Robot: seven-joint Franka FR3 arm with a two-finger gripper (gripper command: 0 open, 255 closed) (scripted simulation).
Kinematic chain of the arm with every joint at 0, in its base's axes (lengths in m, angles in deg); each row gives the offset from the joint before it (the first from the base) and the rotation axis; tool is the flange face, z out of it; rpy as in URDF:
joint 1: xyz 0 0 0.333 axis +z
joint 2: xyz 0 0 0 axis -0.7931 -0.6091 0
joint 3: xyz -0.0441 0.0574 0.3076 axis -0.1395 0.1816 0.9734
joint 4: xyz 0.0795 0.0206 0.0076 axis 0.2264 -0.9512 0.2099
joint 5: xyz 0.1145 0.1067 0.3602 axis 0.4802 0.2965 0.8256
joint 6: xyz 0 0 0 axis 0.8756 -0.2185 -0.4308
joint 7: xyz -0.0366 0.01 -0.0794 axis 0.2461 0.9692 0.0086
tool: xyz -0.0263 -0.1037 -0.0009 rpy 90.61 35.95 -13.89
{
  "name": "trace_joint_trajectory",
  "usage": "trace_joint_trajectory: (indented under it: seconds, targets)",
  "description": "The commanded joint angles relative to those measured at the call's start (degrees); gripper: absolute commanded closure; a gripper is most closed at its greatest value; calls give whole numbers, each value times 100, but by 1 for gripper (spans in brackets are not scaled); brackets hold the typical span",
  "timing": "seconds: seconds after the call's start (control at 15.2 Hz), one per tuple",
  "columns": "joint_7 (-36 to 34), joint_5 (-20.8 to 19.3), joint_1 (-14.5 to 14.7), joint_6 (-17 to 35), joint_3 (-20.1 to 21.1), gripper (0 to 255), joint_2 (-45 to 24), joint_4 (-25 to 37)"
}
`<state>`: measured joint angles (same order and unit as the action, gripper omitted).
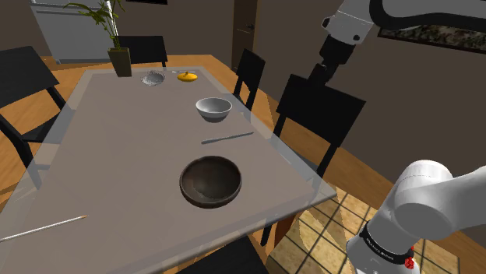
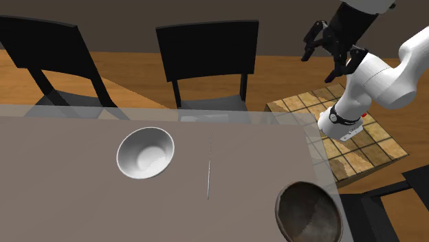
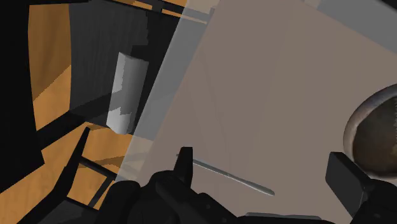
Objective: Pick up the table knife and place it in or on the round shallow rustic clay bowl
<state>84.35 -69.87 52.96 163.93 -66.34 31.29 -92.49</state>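
Nearest the wrist camera, the two black fingers (image 3: 343, 175) of the gripper (image 3: 264, 162) stand wide apart with nothing between them that they touch; the hand is empty. In the second exterior view the gripper (image 2: 324, 56) hangs in the air out past the desk's (image 2: 69, 185) edge, off the corner by the stand, well apart from everything on the desk.

Below it, the table knife (image 3: 232, 177) lies flat on the bare grey desk (image 3: 267, 95). It is a thin pale strip (image 1: 227, 138) close to the edge lined with black chairs (image 1: 319, 109), and lies between two bowls without touching either (image 2: 208, 172). Toward the corner nearest the stand sits the dark round shallow bowl (image 1: 210, 181), upright and empty (image 2: 309, 213). Farther along the same edge stands a white bowl (image 1: 213, 107), also upright (image 2: 145, 152).

At the far end of the desk (image 1: 117, 156) are a potted plant (image 1: 117, 47), a small grey object (image 1: 153, 79) and an orange one (image 1: 186, 76). Another thin utensil (image 1: 43, 227) lies near the opposite near corner.
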Motion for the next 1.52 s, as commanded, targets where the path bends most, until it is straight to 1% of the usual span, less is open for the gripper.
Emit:
trace_joint_trajectory:
  seconds: [0.0,0.33,0.66,1.12,1.45]
  targets:
    - [0,0,0,0,0,0,0,0]
    - [1129,-70,259,734,-460,0,-841,10]
    - [2268,3,540,1345,-861,0,-1839,271]
    - [3891,376,887,1915,-1249,0,-3385,1004]
    - [5010,754,1002,2093,-1311,0,-4528,1747]
